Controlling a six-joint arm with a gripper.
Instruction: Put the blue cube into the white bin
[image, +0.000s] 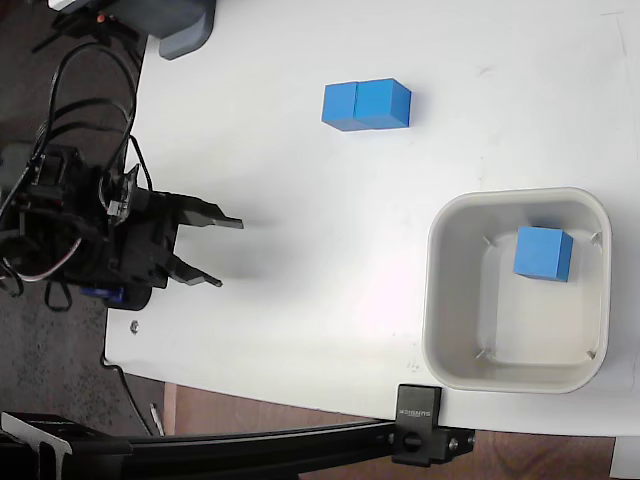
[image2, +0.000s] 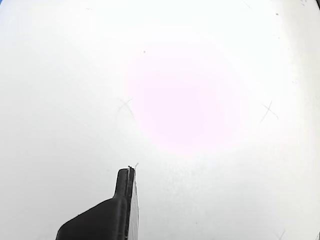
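My black two-finger tool (image: 228, 254) sits spread apart and empty at the counter's (image: 300, 260) left edge in the fixed view. One small matte bright-blue cube (image: 544, 253) already lies inside the off-white rounded plastic bin (image: 445, 300), far right. Two more touching blue cubes (image: 366, 105) are up-right of me, nearer than the bin.

Matte blue cube (image: 544, 253), smooth plastic white bin (image: 452, 300) — matte black claw (image: 230, 253), scuffed table (image: 300, 180)

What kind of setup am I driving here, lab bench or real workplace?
Likely a lab test bench: a bare white table, a camera rail clamp at its edge, and plain practice props, blue cubes and a white bin.
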